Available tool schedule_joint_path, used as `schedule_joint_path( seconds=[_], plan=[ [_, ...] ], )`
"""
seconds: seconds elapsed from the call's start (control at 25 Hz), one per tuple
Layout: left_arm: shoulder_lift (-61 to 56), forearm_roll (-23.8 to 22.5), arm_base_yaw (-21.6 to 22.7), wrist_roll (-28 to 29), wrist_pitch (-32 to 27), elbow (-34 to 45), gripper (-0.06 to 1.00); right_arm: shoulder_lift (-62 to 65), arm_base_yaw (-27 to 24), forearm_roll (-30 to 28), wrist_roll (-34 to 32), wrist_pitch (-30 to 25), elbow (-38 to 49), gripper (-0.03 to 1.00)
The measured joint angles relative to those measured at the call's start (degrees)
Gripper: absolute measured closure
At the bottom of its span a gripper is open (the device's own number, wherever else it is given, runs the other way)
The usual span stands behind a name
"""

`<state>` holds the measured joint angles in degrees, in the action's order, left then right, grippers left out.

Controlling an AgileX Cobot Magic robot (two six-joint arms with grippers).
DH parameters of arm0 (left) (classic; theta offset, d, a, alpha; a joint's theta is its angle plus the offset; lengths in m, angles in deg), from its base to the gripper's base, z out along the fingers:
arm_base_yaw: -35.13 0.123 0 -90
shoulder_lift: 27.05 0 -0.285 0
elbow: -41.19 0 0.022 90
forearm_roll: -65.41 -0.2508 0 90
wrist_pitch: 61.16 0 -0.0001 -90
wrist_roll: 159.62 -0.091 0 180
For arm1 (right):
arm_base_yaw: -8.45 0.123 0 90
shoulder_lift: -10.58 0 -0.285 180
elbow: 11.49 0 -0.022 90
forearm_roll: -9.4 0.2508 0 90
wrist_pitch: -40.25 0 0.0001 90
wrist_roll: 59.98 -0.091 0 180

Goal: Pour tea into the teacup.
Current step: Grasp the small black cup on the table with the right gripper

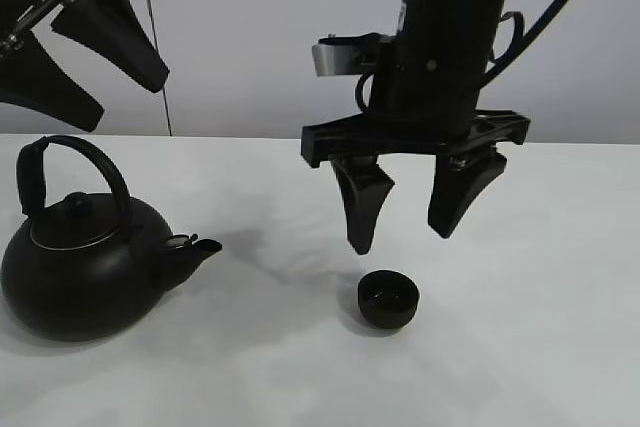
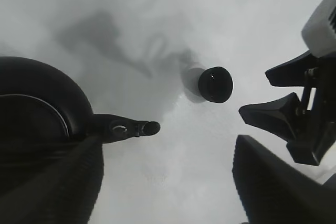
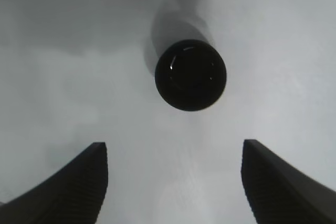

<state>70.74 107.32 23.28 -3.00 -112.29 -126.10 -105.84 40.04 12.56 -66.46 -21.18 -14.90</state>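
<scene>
Closest to me is a wide bare strip of white tabletop [image 1: 520,367] with nothing near its front edge, so there's loads of room there. A bit further in, the teacup [image 1: 388,299] stands upright and alone, roughly mid-table and slightly right of centre, with clear surface all round its rim. It looks glossy inside from the right wrist view, but I can't tell whether anything's in it. The right gripper [image 1: 402,239] hangs just above the teacup and a touch behind it. Its two fingers are spread wide, holding nothing and not touching the rim, and from the wrist the teacup shows in the gap between them, a bit ahead of the tips. Over on the left is the kettle [image 1: 85,267], sitting flat with its handle [image 1: 80,152] arched upright and its spout [image 1: 195,250] aimed at the teacup. The two are well apart, with a clean lane of tabletop between spout tip and cup. The kettle body is right up against the left edge of the overhead view. The left gripper [image 1: 125,102] is high above the kettle, released and wide open, well clear of the handle. Behind all that is the tabletop's back edge, then a plain pale wall [image 1: 250,37].
</scene>
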Motion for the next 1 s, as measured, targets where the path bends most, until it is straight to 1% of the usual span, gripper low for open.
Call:
schedule_joint_path(
  seconds=[0.12, 0.36, 0.6, 1.0],
  plan=[
    [0.0, 0.0, 0.0, 0.0, 0.38, 0.0, 0.44, -2.2, 0.18, -0.28, -0.22, 1.36, -0.06, 0.47],
    [0.0, 0.0, 0.0, 0.0, 0.43, 0.0, 0.44, -6.06, 0.18, -2.28, -0.77, 1.86, -0.06, 0.47],
    [0.0, 0.0, 0.0, 0.0, 0.44, 0.0, 0.44, -6.33, 0.18, -4.28, -0.98, 4.39, -0.06, 0.47],
    [0.02, 0.0, 0.0, 0.0, 0.49, 0.0, 0.44, -10.0, 0.18, -3.76, -1.22, 7.45, -0.06, 0.47]
  ],
)
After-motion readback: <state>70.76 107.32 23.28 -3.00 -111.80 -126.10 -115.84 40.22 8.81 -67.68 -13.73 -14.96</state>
